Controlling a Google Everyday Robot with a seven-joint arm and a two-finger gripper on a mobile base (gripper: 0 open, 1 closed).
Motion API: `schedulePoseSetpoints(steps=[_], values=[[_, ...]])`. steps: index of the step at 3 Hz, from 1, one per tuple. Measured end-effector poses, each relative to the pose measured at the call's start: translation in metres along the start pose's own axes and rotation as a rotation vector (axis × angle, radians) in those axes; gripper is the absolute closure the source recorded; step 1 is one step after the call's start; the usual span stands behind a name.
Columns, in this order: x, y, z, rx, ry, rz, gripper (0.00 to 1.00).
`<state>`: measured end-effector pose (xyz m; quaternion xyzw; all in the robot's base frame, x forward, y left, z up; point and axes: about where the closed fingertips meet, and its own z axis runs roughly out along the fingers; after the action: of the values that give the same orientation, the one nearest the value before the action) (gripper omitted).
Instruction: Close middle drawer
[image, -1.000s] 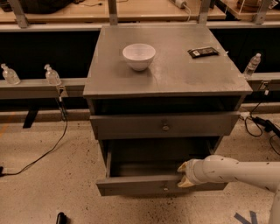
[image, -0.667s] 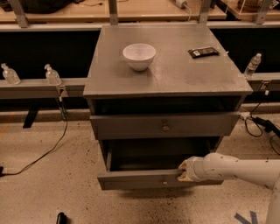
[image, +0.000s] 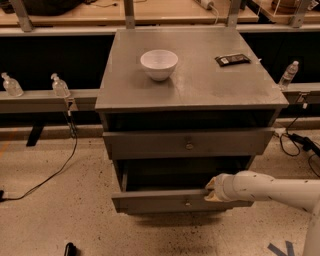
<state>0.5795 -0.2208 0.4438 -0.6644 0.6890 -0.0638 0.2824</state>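
— Where's the middle drawer (image: 160, 200)?
— Standing partway out of the grey metal cabinet (image: 210, 87): flat plain front, small round knob (image: 188, 203).
— And the gripper (image: 210, 190)?
— Against the front's right end, on a smooth white arm (image: 270, 188); partly open.

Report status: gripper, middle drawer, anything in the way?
Gripper low, against right end of the middle drawer front. Drawer partly open, not yet shut. Nothing seen blocking it; inside too dark to confirm.
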Motion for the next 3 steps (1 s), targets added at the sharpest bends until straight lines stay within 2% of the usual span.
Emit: schedulePoseSetpoints(steps=[1, 2, 3], values=[[0.006, -0.036, -0.01, 0.083, -0.018, -0.008, 0.2], [0.014, -0.065, -0.027, 0.166, -0.072, -0.009, 0.01], [0.013, -0.059, -0.043, 0.171, -0.129, 0.012, 0.16]])
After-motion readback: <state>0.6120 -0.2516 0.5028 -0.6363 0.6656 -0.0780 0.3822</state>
